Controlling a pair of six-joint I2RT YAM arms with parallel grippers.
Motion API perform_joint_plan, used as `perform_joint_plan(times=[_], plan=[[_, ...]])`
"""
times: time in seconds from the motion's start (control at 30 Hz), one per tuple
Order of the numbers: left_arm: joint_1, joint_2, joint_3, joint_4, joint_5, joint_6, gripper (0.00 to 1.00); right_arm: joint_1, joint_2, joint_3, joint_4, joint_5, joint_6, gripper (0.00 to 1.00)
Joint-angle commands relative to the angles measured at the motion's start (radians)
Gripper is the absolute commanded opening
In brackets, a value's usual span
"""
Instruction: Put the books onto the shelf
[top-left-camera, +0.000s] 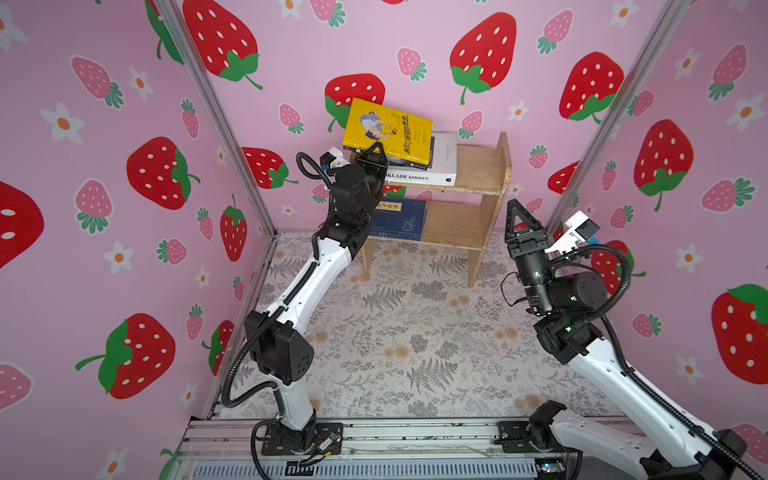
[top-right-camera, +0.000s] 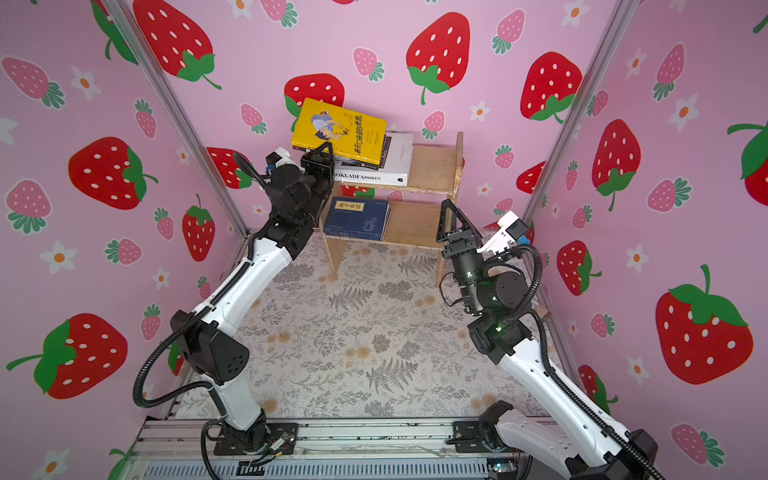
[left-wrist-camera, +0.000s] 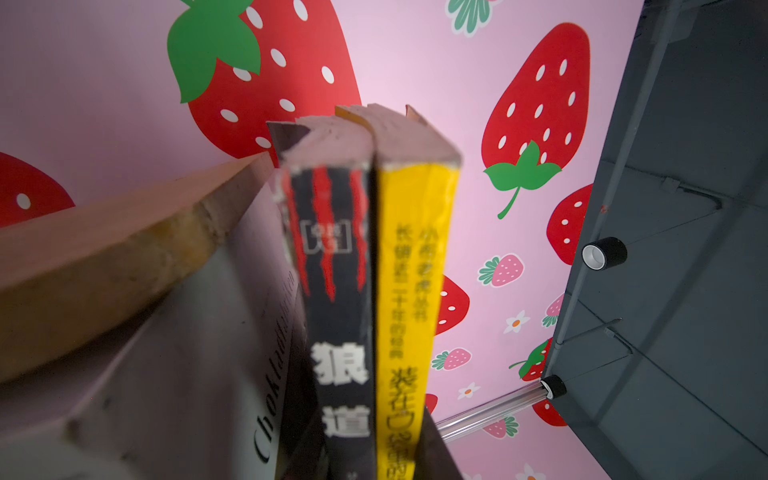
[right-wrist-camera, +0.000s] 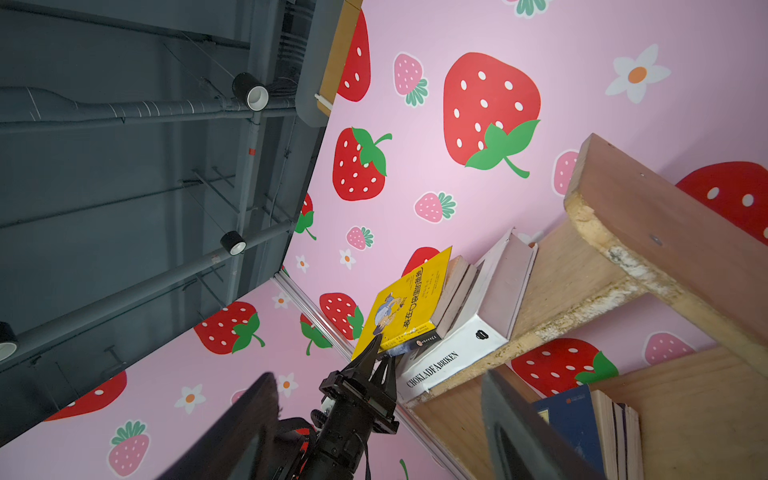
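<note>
The left jaws are clamped on two spines at once: the yellow book (top-left-camera: 388, 129) and the black book (left-wrist-camera: 336, 257) beneath it, pinched together near one end so they travel as a single packet. One finger (right-wrist-camera: 370, 353) lies on the yellow cover and the other sits under the pair. The grasped end is raised and juts out past the left end of the shelf (top-left-camera: 478, 166), while the far end rests on the thick white book (top-left-camera: 444, 160), which lies flat on the upper tier. That tilt likely serves to pivot or slide the pair inward and set it down on the white one. On the lower tier the navy books (top-left-camera: 399, 218) lie stacked at the left. No book is on the counter (top-left-camera: 395, 332), so the task looks close to done.

The right jaws stand wide apart with nothing between them, raised just beside the shelf's right side, probably waiting clear of the left arm's work.
</note>
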Motion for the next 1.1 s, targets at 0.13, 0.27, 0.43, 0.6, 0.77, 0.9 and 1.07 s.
perform_joint_plan(times=[0.13, 0.27, 0.43, 0.6, 0.77, 0.9, 1.07], plan=[[0.012, -0.030, 0.090, 0.087, 0.073, -0.088, 0.12, -0.004, -0.010, -0.019, 0.030, 0.010, 0.009, 0.78], [0.011, -0.019, 0.081, 0.085, 0.064, -0.119, 0.13, -0.005, -0.009, -0.022, 0.032, 0.012, 0.010, 0.78], [0.011, -0.034, 0.053, 0.076, 0.063, -0.126, 0.24, -0.007, -0.009, -0.027, 0.034, 0.013, 0.011, 0.78], [0.013, -0.077, -0.018, 0.079, 0.052, -0.123, 0.40, -0.009, -0.002, -0.038, 0.052, 0.011, 0.026, 0.78], [0.013, -0.115, -0.082, 0.101, 0.040, -0.122, 0.60, -0.010, 0.010, -0.042, 0.060, 0.007, 0.038, 0.78], [0.013, -0.143, -0.104, 0.094, 0.040, -0.102, 0.66, -0.010, 0.020, -0.044, 0.065, 0.003, 0.045, 0.78], [0.029, -0.189, -0.139, 0.062, 0.070, -0.061, 0.71, -0.012, 0.029, -0.046, 0.071, -0.005, 0.056, 0.78]])
